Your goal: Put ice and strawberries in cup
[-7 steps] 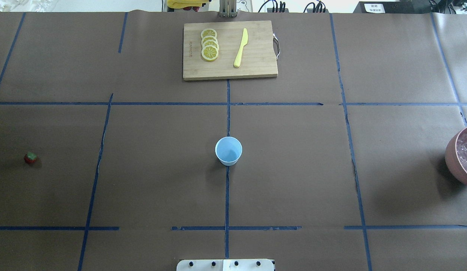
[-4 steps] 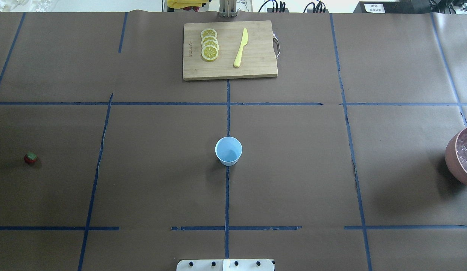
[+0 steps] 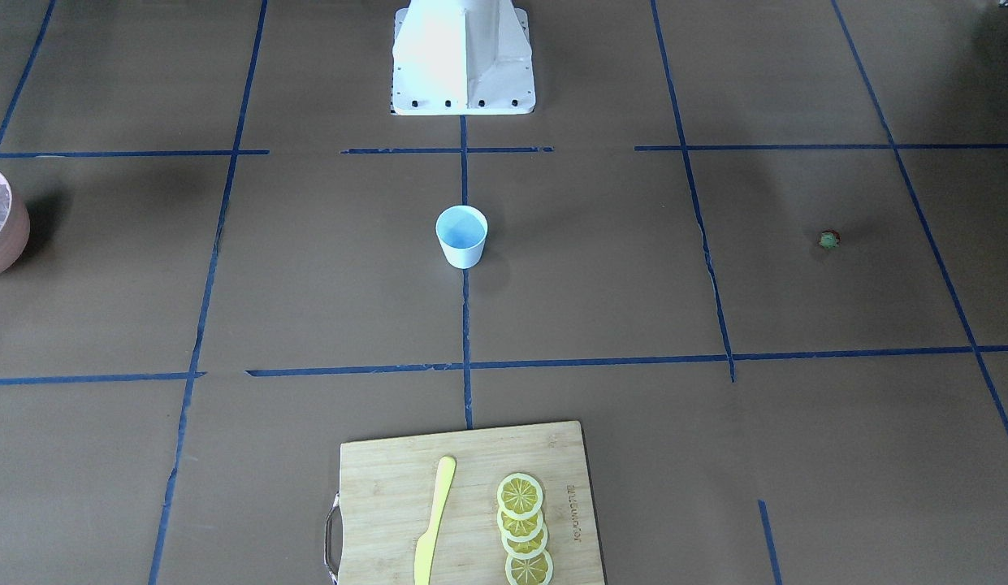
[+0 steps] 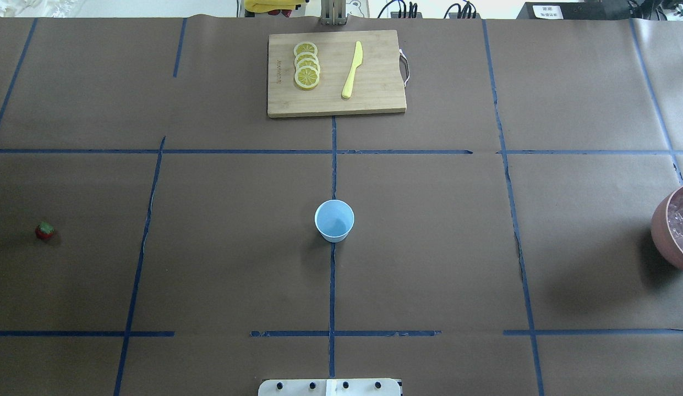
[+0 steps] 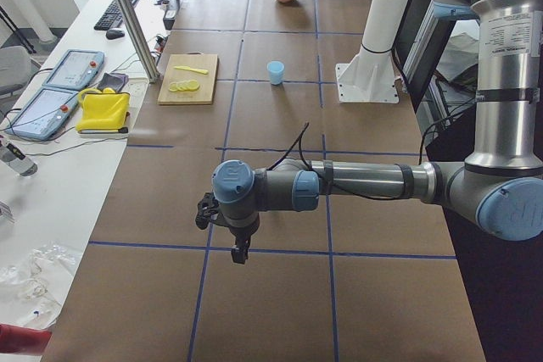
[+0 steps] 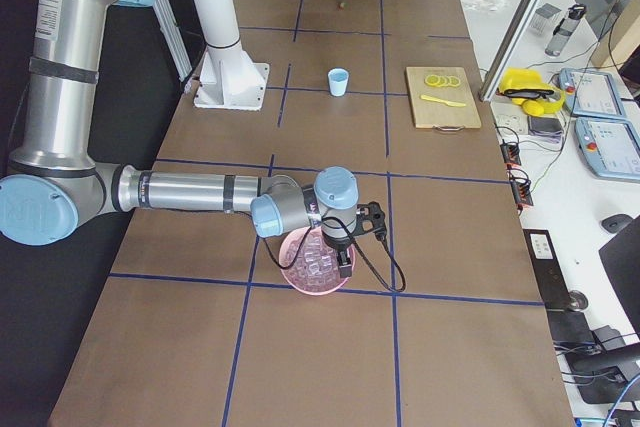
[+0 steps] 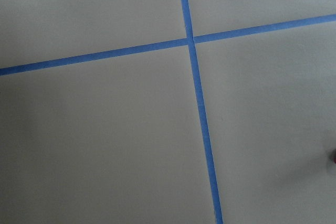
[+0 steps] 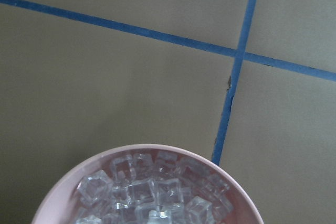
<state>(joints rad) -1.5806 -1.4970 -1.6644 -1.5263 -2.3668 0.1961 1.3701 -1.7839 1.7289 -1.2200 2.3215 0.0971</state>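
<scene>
The pale blue cup (image 4: 334, 221) stands upright and empty at the table's middle; it also shows in the front view (image 3: 461, 236). The small red strawberry (image 4: 44, 231) lies alone far to the left. The ice (image 8: 152, 195), several clear cubes, fills a pink bowl (image 4: 667, 236) at the far right edge. My left gripper (image 5: 240, 252) hangs over the table's left end, seen only in the exterior left view; I cannot tell if it is open. My right gripper (image 6: 343, 262) hovers over the ice bowl (image 6: 300, 279), seen only in the exterior right view; I cannot tell its state.
A wooden cutting board (image 4: 374, 99) at the far middle holds several lemon slices (image 4: 306, 65) and a yellow knife (image 4: 352, 70). The robot base (image 3: 463, 57) stands at the near edge. Blue tape lines cross the brown table cover.
</scene>
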